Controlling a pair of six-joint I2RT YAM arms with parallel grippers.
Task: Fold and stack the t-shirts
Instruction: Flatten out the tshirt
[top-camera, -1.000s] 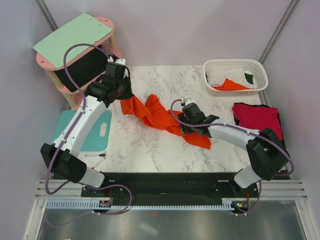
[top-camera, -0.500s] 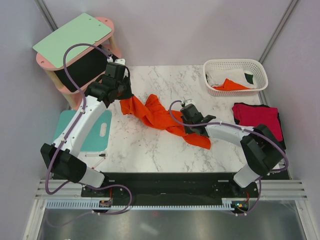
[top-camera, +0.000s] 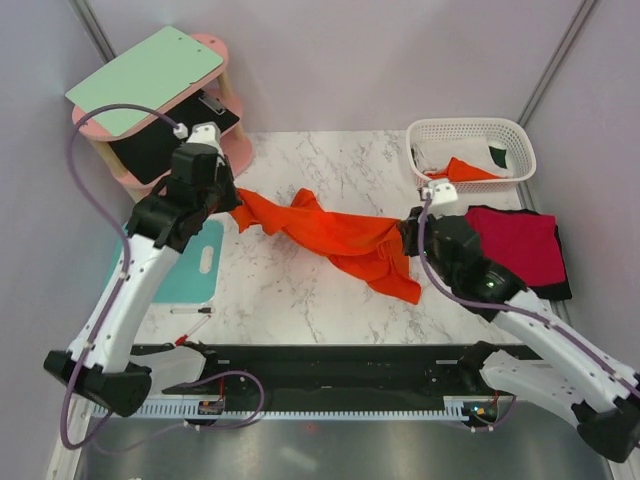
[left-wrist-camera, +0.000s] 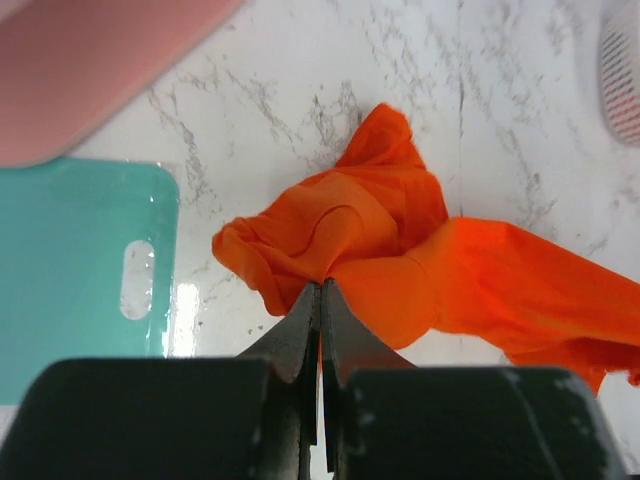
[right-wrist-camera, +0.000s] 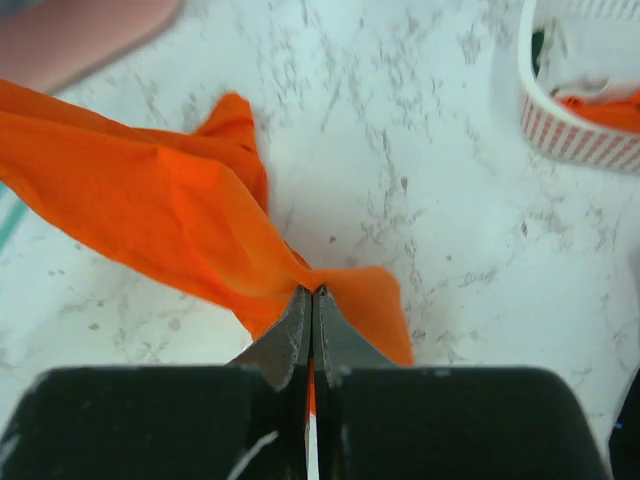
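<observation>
Hidden or cut off:
- Top view: the tips of both pincers are buried under their own wrist housings and bunched cloth, so the grip cannot be read from there.
- The black t-shirt (top-camera: 561, 291) shows only as a dark edge under the crimson t-shirt (top-camera: 515, 245), at the right side of the desk (top-camera: 300, 295).
- The basket (top-camera: 466, 124) holds a jumble of white cloth (top-camera: 435, 155), a second orange piece (top-camera: 468, 170) and a dark green scrap (top-camera: 499, 156). None of them shows a clear shape.
- The right arm's elbow runs out of frame at the lower right corner.

Orange t-shirt (top-camera: 335, 232):
- Bright and plain, it is pulled into a long crumpled band across the middle of the desk, from left-rear to right-front.
- A loose flap hangs down to the marble near the right end.
- I cannot tell whether the middle of the band touches the surface.

Wrist views only:
- The left pincer (left-wrist-camera: 320, 292) has its jaws pressed together, with a gathered fold of the orange t-shirt pinched at the tips.
- In the same view, the teal mat (left-wrist-camera: 70, 270) lies just left of the cloth. The blurred pink stand (left-wrist-camera: 80, 60) is at upper left.
- The right pincer (right-wrist-camera: 311, 295) is likewise clamped on the orange t-shirt. The cloth fans out left and right from the nip, and a corner of the basket is cut off at upper right.

Top view only:
- A green board (top-camera: 145, 75) lies on top of the pink stand.
</observation>
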